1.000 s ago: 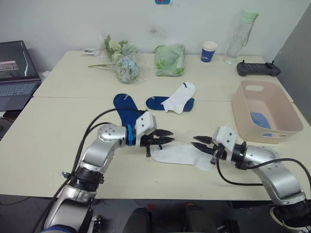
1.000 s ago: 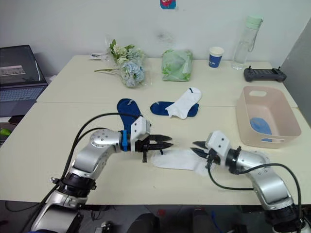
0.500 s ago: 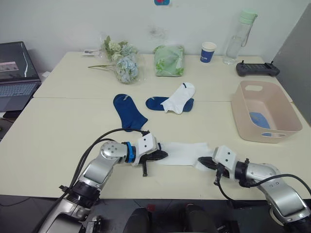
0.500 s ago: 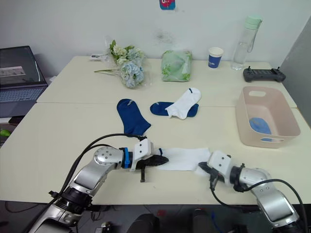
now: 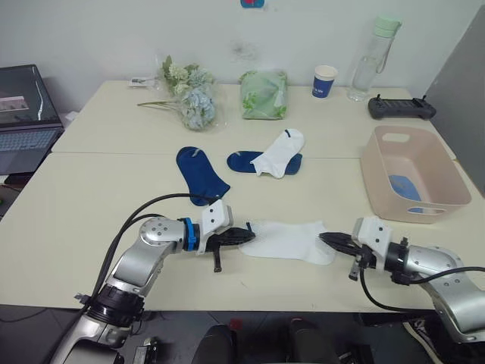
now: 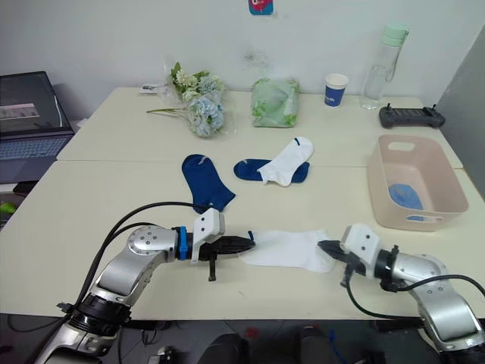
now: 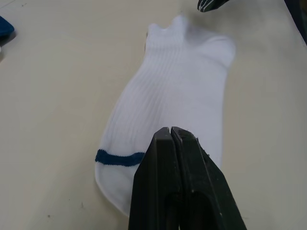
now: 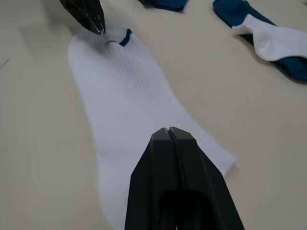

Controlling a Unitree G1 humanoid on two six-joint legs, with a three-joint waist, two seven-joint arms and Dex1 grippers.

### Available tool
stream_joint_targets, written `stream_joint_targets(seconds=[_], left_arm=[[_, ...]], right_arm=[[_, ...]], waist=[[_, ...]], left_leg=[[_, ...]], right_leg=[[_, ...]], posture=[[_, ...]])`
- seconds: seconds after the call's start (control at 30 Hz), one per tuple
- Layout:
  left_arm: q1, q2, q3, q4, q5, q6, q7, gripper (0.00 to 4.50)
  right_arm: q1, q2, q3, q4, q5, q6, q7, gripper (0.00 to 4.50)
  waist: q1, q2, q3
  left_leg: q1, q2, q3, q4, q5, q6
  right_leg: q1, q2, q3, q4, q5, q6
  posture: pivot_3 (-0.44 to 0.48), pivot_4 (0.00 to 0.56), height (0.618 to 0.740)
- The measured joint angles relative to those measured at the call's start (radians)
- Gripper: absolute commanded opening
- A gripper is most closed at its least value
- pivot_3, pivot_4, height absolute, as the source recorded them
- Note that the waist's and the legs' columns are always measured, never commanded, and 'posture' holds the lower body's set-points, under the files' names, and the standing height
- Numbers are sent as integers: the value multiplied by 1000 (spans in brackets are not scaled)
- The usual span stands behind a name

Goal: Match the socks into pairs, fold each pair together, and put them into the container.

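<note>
Sock (image 5: 288, 241), white, now lies flat and stretched near the table's (image 5: 68, 205) front edge. Left gripper (image 5: 244, 234) and right gripper (image 5: 327, 239), both with fingers together, have drawn back to its ends. Pairing is pending; container (image 5: 449, 188) sits well apart at right.

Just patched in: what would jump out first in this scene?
A white sock lies stretched flat at the table's near edge, with the left hand shut at one end and the right hand shut at the other. To the right, the pink container holds something blue.
</note>
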Motion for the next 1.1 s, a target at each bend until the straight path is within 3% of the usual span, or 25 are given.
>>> stream_joint_targets(seconds=[0.23, 0.47, 0.57, 0.7, 0.93, 0.97, 1.1], left_arm=[[43, 44, -6, 31, 63, -46, 35, 8], [62, 47, 64, 35, -11, -17, 38, 8], [78, 45, 146, 3, -81, 30, 61, 614], [75, 21, 261, 79, -87, 1, 153, 1927], [98, -34, 362, 192, -78, -69, 301, 4256], [112, -41, 366, 187, -78, -74, 309, 4461], [148, -56, 366, 158, -78, -74, 332, 4461]], right_arm=[[88, -44, 35, 21, -87, -21, -13, 6], [186, -40, -110, 19, -42, -68, -22, 6], [216, 16, -212, -37, 33, -47, -65, 629], [222, 78, -311, -65, 44, -42, -169, 2094], [213, 138, -306, -65, 31, -25, -251, 4495], [213, 139, -303, -66, 30, -25, -253, 4500], [210, 140, -291, -65, 21, -25, -255, 4500]], waist=[[2, 0, -1], [1, 1, -2], [1, 1, -2], [1, 2, -2], [2, 2, -2], [2, 2, -2], [2, 2, -2]], left_leg=[[1, -1, 1, 0, 0, 0], [1, 0, 0, 0, 0, 0], [0, 1, 0, 0, 0, 0], [1, 0, 0, 0, 0, 0], [0, 0, 0, -1, 0, 0], [0, 0, 0, -1, 0, 0], [0, 0, 0, -1, 0, 0]], right_leg=[[1, 0, 0, 0, 0, 0], [0, 0, 0, 0, 0, 0], [0, 0, 1, 0, 0, 0], [1, 0, 2, 0, 0, 0], [0, -1, 2, 0, 0, 0], [0, -1, 2, 0, 0, 0], [0, -1, 2, 0, 0, 0]], posture=[[0, 150, 740], [0, 150, 740], [0, 150, 740], [0, 150, 740], [0, 150, 740], [0, 150, 740], [0, 150, 740]])
